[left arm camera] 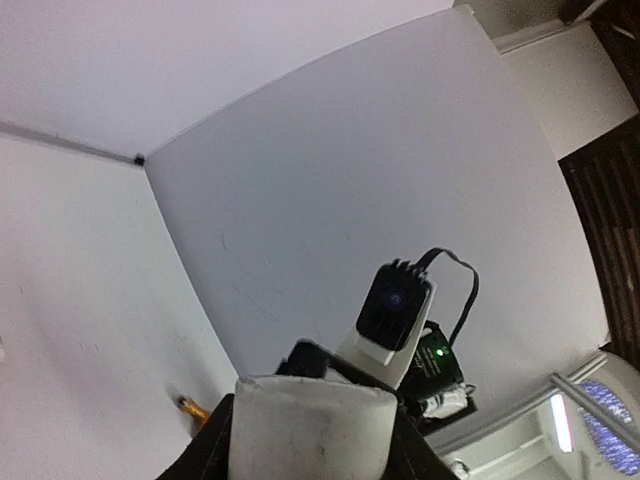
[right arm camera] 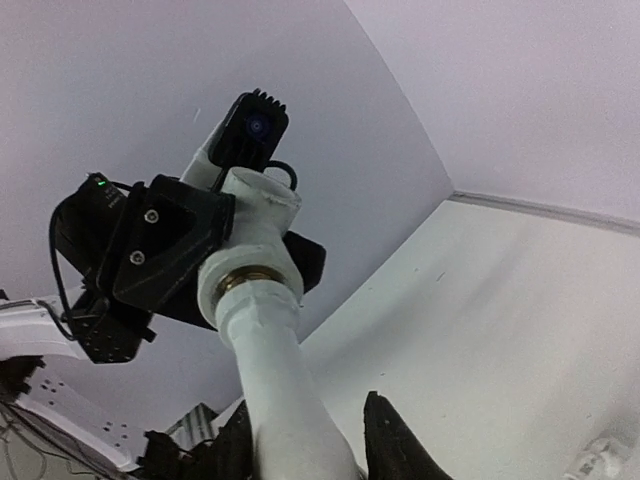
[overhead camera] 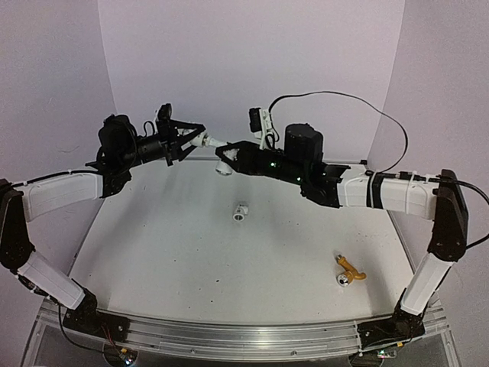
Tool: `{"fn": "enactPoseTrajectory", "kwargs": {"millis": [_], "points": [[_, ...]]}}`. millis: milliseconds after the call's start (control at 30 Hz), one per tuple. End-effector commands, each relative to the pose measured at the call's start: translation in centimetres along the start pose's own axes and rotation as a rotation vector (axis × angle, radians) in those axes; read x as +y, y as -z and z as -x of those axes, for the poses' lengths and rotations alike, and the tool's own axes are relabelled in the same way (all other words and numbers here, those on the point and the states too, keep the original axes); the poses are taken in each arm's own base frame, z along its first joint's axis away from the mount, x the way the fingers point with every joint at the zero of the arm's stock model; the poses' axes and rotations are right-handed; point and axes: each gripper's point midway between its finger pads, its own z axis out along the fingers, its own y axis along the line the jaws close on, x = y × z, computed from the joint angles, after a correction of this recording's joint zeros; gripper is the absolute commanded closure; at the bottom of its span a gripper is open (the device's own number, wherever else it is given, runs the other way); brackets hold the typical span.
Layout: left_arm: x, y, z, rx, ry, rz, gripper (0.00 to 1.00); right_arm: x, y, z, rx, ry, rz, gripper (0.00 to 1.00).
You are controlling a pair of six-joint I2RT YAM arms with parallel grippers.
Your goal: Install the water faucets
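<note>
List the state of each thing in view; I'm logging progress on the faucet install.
white faucet: clamped in right fingers, end meeting the held fitting.
white pipe fitting: clamped in left fingers, off the table.
yellow-gold faucet: lying loose on the table.
second white fitting: loose on the table.

Left claw and right claw meet tip to tip above the table's far part. Fitting sits in left claw. Tap lies between right claw's fingers, end against fitting. Loose fitting on table, just nearer than both claws. Loose tap on table, well right of and nearer than right claw.
</note>
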Motion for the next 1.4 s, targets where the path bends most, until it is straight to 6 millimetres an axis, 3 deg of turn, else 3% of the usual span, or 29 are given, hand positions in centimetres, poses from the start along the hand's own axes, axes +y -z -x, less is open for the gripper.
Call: {"fn": "enactPoseTrajectory", "kwargs": {"millis": [0,33,100,200,233,300,333,400,500,533,633,700,767,867,967,1133,1267,1367], "points": [[-5.7,0.0,0.5,-0.007,-0.513,-0.137,1.00,4.6,0.6,2.4,-0.045,-0.397,0.269,1.00],[-6.3,0.1,-0.1,0.012,-0.646,-0.165,1.00,5.2,1.0,2.8,-0.048,-0.467,0.323,1.00],[-7.7,1.2,-4.4,0.174,-1.026,-0.367,1.00,5.9,1.8,4.1,-0.039,-0.802,0.458,1.00],[-6.8,3.2,-8.2,0.270,-1.338,-0.553,1.00,5.4,2.1,5.7,-0.075,-1.139,0.596,1.00],[-6.5,3.1,-7.7,0.279,-1.369,-0.573,1.00,5.6,2.7,7.0,-0.112,-1.161,0.686,0.94],[-7.3,2.0,-5.8,0.281,-1.314,-0.557,1.00,5.5,3.3,8.0,-0.128,-1.115,0.703,0.77],[-7.8,1.1,-4.5,0.281,-1.230,-0.528,1.00,5.8,4.3,8.5,-0.156,-1.060,0.695,0.66],[-7.9,-0.5,-1.8,0.234,-1.015,-0.420,1.00,4.3,5.7,7.7,-0.221,-0.935,0.576,0.47],[-8.3,-0.7,0.6,0.150,-0.822,-0.323,1.00,1.5,7.7,6.0,-0.267,-0.733,0.393,0.21],[-8.2,-0.7,1.9,0.074,-0.719,-0.265,1.00,1.5,9.0,5.9,-0.282,-0.640,0.360,0.15],[-7.6,-0.3,3.2,-0.003,-0.505,-0.196,1.00,0.3,10.8,4.1,-0.250,-0.267,0.193,0.02],[-6.3,-0.4,3.3,0.001,-0.321,-0.149,1.00,0.7,11.4,3.8,-0.180,0.170,0.067,0.02],[-4.1,-1.0,3.0,0.046,-0.135,-0.075,1.00,-0.8,11.3,2.5,-0.055,0.531,-0.086,0.02],[-2.7,-1.2,2.6,0.073,-0.014,-0.045,1.00,-1.6,11.0,1.8,-0.001,0.921,-0.135,0.02],[-2.1,-1.4,2.5,0.079,0.037,-0.035,1.00,-1.2,9.9,1.1,0.012,1.197,-0.121,0.02],[-1.9,-1.5,2.4,0.089,0.059,-0.033,1.00,0.1,7.9,1.2,-0.030,1.368,-0.082,0.06],[-1.1,-1.6,2.2,0.096,0.075,-0.020,1.00,2.1,6.0,2.0,-0.111,1.410,-0.069,0.06],[-0.3,-1.8,2.0,0.107,0.092,-0.011,1.00,2.2,4.9,2.6,-0.130,1.437,-0.132,0.07]]}}
